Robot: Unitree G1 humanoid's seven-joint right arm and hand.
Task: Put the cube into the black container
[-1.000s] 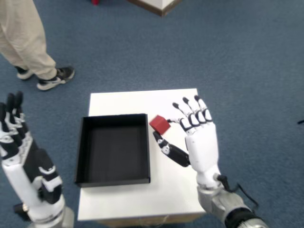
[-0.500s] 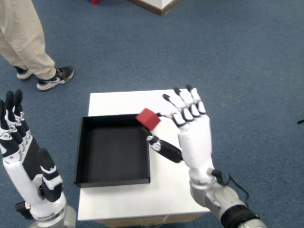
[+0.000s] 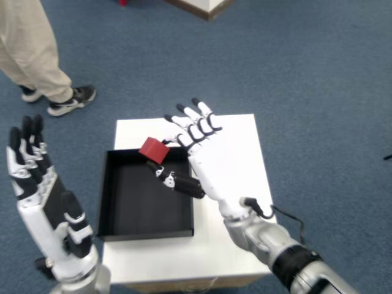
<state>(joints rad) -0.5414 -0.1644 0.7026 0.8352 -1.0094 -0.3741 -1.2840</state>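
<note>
A small red cube is pinched between the thumb and forefinger of my right hand, whose other fingers are spread. The cube hangs over the far edge of the black container, a shallow square tray lying on the left half of a white table. The tray's inside looks empty. My left hand is raised at the lower left, off the table, holding nothing.
A person in beige trousers and dark shoes stands on the blue carpet beyond the table's far left corner. A wooden furniture corner shows at the top edge.
My right hand has carried the cube leftward and away from me, from beside the tray's right wall to above its far edge. The left hand has shifted slightly right.
</note>
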